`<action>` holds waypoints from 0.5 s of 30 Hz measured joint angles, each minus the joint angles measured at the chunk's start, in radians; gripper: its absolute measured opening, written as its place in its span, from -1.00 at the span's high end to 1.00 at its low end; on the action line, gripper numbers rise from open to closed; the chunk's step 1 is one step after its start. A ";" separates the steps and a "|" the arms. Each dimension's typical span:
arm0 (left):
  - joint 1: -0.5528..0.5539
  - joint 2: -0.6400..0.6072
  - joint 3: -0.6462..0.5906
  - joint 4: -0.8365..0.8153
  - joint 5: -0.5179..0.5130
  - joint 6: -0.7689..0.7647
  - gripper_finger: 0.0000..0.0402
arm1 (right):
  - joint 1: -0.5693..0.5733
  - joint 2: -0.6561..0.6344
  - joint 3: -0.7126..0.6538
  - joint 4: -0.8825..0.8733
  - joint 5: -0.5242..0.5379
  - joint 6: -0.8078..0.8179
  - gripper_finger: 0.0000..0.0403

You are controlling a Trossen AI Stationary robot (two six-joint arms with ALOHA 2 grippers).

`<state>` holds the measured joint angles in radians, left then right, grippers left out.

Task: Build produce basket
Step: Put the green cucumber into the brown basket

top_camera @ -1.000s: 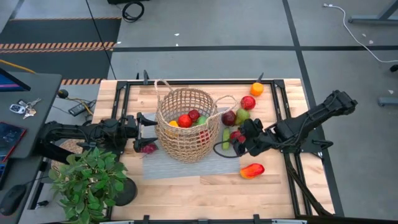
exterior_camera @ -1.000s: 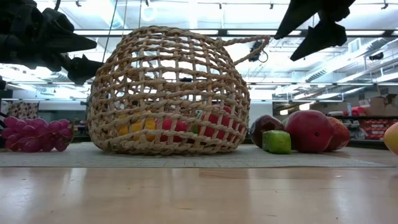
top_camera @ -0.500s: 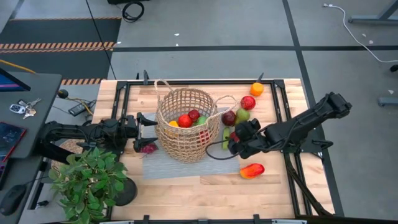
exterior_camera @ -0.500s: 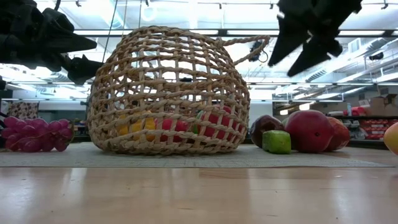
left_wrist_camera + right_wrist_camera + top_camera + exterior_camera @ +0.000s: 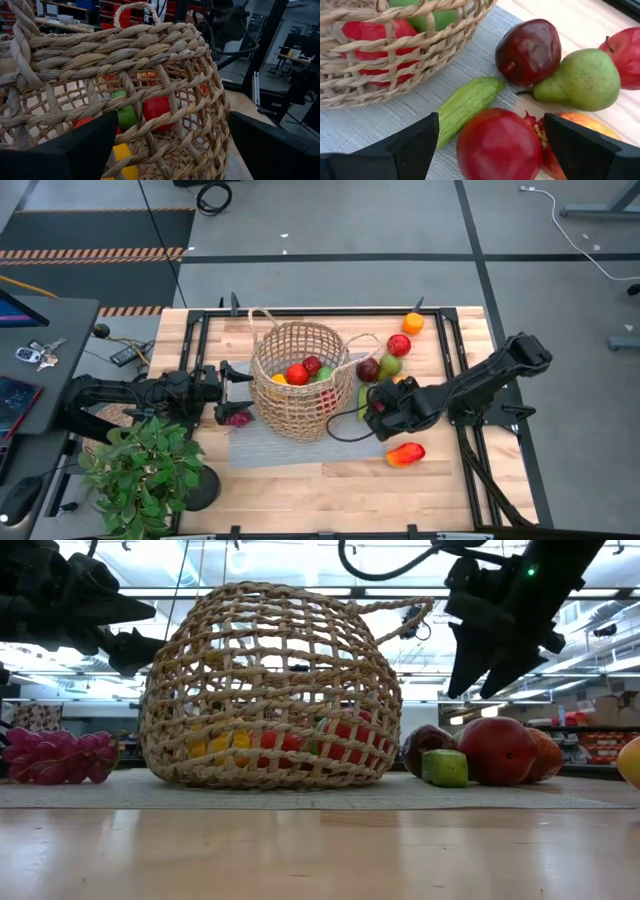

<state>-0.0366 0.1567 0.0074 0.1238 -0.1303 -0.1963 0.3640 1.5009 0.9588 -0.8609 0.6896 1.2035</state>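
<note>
The round wicker basket (image 5: 298,380) stands on a grey mat (image 5: 300,445) with several pieces of produce inside, a red one (image 5: 297,373) on top. To its right lie a dark-red apple (image 5: 529,50), a green pear (image 5: 580,80), a green cucumber (image 5: 465,105) and a round red fruit (image 5: 500,147). My right gripper (image 5: 491,122) hangs open just above that red fruit (image 5: 497,750), slanting down, one finger on either side, touching nothing. My left gripper (image 5: 236,386) is open and level at the basket's left side, the weave (image 5: 165,75) in front of it.
Purple grapes (image 5: 238,417) lie left of the basket below my left gripper. A red apple (image 5: 399,345) and an orange (image 5: 413,323) sit at the far right, a red-orange pepper (image 5: 405,453) at the near right. A potted plant (image 5: 140,470) stands at the near left corner.
My right gripper has come down and toward the basket, tipping more steeply downward, from high over the fruit pile to just above the round red fruit. The produce and the basket have not moved.
</note>
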 joint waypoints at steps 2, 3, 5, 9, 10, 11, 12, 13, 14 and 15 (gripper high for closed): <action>0.000 0.000 0.000 0.000 0.000 0.000 -0.93 | -0.002 0.011 0.000 -0.006 0.025 -0.009 -0.79; 0.000 0.000 0.000 0.000 0.000 0.000 -0.93 | -0.005 0.019 0.000 -0.006 0.040 -0.017 -0.79; 0.000 0.000 0.000 0.000 0.000 0.000 -0.93 | -0.008 0.025 0.000 -0.003 0.051 -0.029 -0.79; 0.000 0.000 0.000 0.001 0.000 0.000 -0.93 | -0.013 0.027 0.000 0.027 0.020 -0.053 -0.79; 0.000 0.000 0.000 -0.001 0.000 0.000 -0.93 | -0.015 0.032 0.000 0.041 0.019 -0.057 -0.79; 0.000 0.000 0.000 0.000 0.000 0.000 -0.93 | -0.015 0.039 0.000 0.063 0.018 -0.064 -0.79; 0.000 0.000 0.000 0.001 0.000 0.000 -0.93 | -0.016 0.049 0.000 0.088 0.017 -0.077 -0.79; 0.000 0.000 0.000 0.000 0.000 0.000 -0.93 | -0.016 0.061 0.000 0.122 0.016 -0.097 -0.79; 0.000 0.000 0.000 -0.001 0.000 0.000 -0.93 | -0.015 0.075 0.003 0.152 0.016 -0.123 -0.79; 0.000 0.000 0.000 0.000 0.000 0.000 -0.93 | -0.015 0.091 0.009 0.179 0.016 -0.146 -0.79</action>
<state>-0.0368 0.1566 0.0074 0.1238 -0.1299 -0.1963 0.3492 1.5919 0.9677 -0.6822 0.7051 1.0571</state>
